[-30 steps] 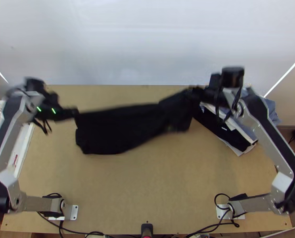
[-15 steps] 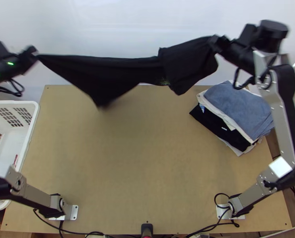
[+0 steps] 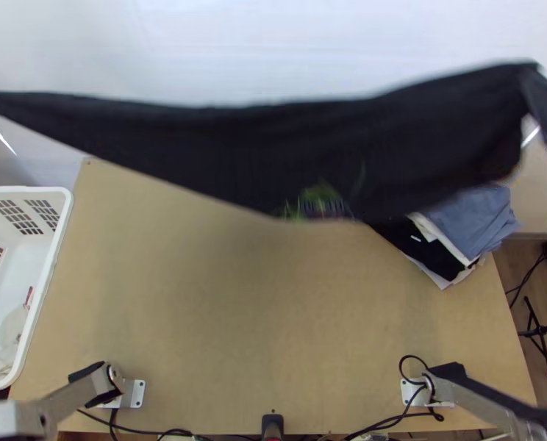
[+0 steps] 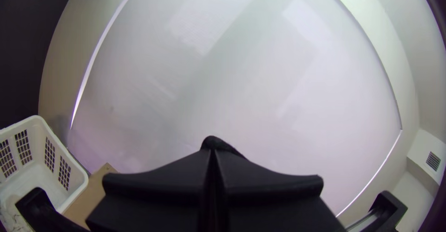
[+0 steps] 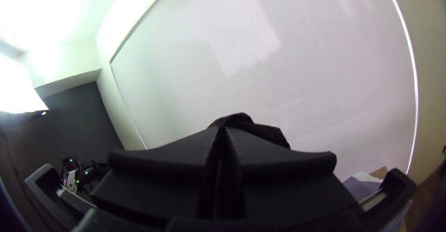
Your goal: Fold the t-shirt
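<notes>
The black t-shirt (image 3: 273,147) hangs in the air across the top view, stretched from the left edge to the upper right, sagging between, with a small green print near its lower middle. In the left wrist view my left gripper (image 4: 213,155) is shut on a dark bit of the t-shirt (image 4: 220,143) that pokes out past the fingertips. My right gripper (image 5: 223,134) is likewise shut on cloth; a bunched black part of the t-shirt (image 5: 265,132) shows beyond its fingers in the right wrist view.
A white plastic basket (image 3: 53,257) stands at the table's left side. Folded clothes, blue on top (image 3: 476,220), are stacked at the right, partly behind the hanging shirt. The wooden table (image 3: 259,316) lies beneath, and a pale wall panel (image 3: 237,44) rises behind.
Both arms have lifted and drawn apart, out to the picture's sides. The t-shirt has risen from the table and spread much wider between them.
</notes>
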{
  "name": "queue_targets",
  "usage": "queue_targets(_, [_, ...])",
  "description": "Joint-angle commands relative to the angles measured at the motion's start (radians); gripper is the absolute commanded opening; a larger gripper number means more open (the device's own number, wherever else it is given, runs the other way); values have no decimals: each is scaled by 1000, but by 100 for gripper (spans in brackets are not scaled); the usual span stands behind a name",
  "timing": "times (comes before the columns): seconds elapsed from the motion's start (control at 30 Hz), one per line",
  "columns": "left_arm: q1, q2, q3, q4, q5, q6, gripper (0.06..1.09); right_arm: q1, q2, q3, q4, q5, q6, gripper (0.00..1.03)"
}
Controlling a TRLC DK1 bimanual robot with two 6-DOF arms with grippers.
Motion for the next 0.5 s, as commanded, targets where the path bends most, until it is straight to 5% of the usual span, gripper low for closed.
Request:
queue_targets(0.0, [64, -179, -187, 65, 39, -4, 9, -20, -310, -175, -52, 5, -92, 3])
queue_targets(0.17, [67, -166, -290, 101, 38, -10, 9, -141, -257, -279, -26, 3, -110, 3])
queue_targets(0.47, [56, -59, -457, 130, 1, 4, 9, -119, -21, -572, -17, 3, 135, 3])
